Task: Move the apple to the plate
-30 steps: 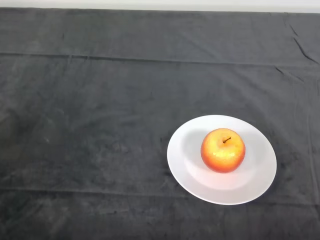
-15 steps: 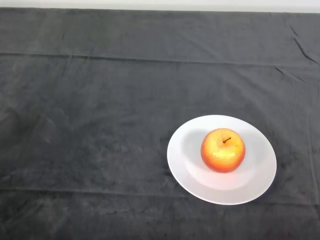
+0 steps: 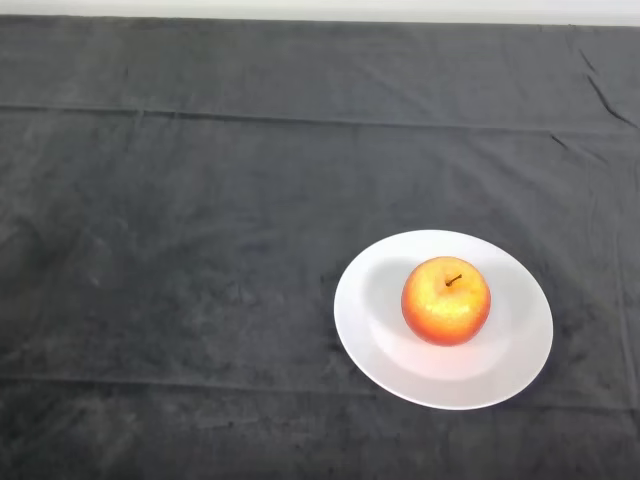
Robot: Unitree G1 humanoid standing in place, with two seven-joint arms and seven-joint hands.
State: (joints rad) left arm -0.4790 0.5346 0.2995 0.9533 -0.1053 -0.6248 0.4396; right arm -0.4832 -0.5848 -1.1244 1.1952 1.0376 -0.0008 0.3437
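Observation:
A red and yellow apple [image 3: 446, 300] stands upright, stem up, in the middle of a round white plate [image 3: 390, 350]. The plate lies on the dark cloth at the right of the head view, toward the near side of the table.
The dark cloth [image 3: 200, 230] covers the whole table, with a few creases running across it. A pale strip of the table's far edge [image 3: 320, 8] shows along the top.

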